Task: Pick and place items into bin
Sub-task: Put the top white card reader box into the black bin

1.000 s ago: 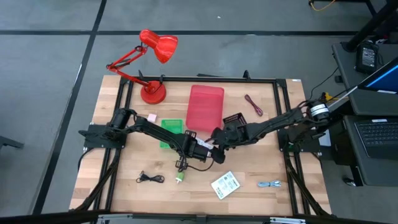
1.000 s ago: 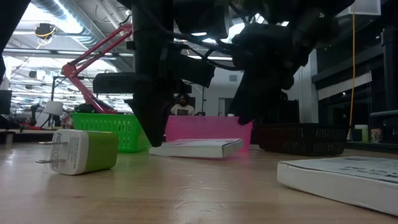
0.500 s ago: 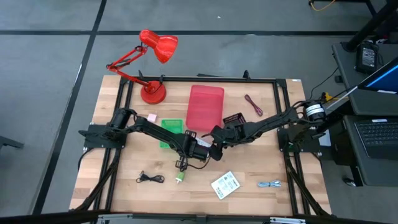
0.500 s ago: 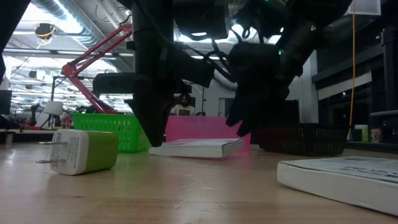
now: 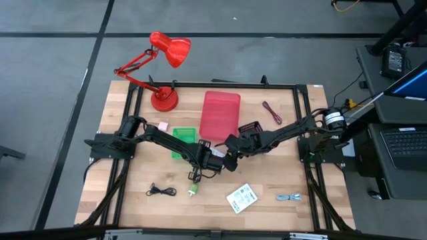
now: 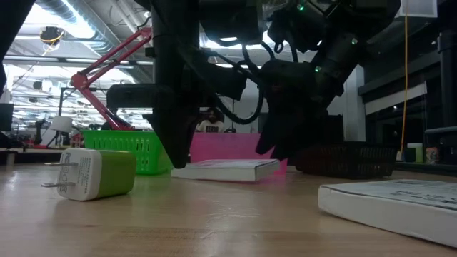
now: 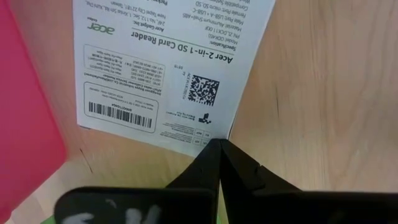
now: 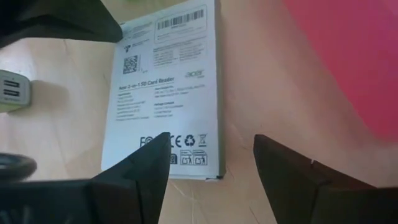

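- My left gripper (image 5: 215, 162) sat low over the middle of the table (image 5: 127, 200), its fingers (image 7: 214, 163) pressed together at the edge of the white card-reader packet (image 7: 177, 74), gripping nothing.
- My right gripper (image 5: 230, 148) faced it from the other side, fingers (image 8: 146, 165) spread apart over the end of that same packet, which lay flat on the wood just beside the pink bin (image 5: 220, 115).
- A second white packet (image 5: 241, 197) lay nearer the front edge, with the blue-grey cable (image 5: 289, 197) beside it.
- The black cable (image 5: 160, 191) and green plug (image 5: 192, 191) lay near the front, left of centre.
- The maroon cable (image 5: 271, 112) lay right of the pink bin.
- The green basket (image 6: 125, 146) and black basket (image 6: 346, 158) flanked the pink bin.
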You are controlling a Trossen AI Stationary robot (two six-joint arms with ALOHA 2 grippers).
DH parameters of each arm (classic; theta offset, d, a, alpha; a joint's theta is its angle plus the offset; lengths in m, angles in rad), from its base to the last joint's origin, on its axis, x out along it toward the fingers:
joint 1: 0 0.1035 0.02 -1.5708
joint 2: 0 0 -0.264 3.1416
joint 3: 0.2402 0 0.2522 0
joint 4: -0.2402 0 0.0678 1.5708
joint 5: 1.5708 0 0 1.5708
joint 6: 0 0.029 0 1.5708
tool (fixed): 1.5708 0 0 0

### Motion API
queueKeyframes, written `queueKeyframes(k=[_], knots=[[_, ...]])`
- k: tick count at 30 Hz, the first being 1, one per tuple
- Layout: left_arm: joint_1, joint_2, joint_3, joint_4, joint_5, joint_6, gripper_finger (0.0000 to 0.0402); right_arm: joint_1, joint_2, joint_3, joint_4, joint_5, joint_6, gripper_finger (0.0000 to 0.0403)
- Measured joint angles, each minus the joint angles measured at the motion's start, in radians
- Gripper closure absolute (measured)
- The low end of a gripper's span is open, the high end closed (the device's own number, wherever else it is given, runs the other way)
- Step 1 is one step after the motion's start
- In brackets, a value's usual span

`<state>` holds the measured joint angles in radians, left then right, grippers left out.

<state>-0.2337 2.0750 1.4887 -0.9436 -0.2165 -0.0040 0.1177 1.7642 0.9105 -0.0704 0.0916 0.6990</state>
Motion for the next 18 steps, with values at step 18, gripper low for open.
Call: queueKeyframes(k=[18], knots=[[-0.001,0.0,0.0,0.005,-0.003,0.001,0.0399,0.03,-0.007,0.014,0.084,-0.018,-0.022,0.0185]])
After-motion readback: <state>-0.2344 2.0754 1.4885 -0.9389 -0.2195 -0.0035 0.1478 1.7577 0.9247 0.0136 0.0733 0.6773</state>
